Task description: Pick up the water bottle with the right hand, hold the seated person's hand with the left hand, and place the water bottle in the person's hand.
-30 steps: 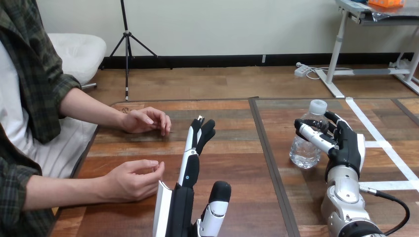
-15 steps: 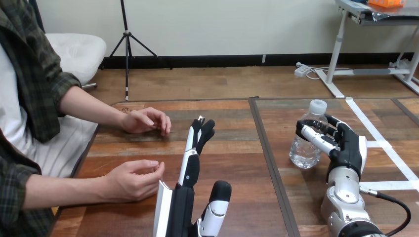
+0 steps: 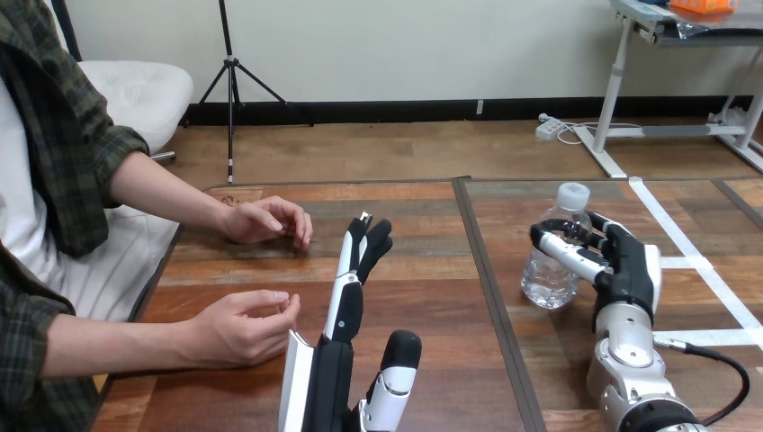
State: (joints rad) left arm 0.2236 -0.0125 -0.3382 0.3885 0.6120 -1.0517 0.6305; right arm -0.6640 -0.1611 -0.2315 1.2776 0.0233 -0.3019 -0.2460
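A clear water bottle (image 3: 551, 270) with a white cap stands on the right half of the wooden table (image 3: 423, 270). My right hand (image 3: 630, 265) is beside it on the right, its thumb across the bottle's front and its fingers curled behind it. My left hand (image 3: 346, 310) rises from the bottom edge at the table's middle, fingers straight and pointing away, holding nothing. The person's near hand (image 3: 243, 326) rests loosely curled on the table, a little left of my left hand and apart from it. The person's far hand (image 3: 267, 220) lies further back, also loosely curled.
A dark seam (image 3: 490, 297) runs front to back between the table's two halves. White tape lines (image 3: 693, 261) cross the right half behind my right hand. The person sits at the table's left side, both forearms over its left edge.
My right hand and the bottle have shifted slightly to the left together. My left hand and the person's hands have stayed in place.
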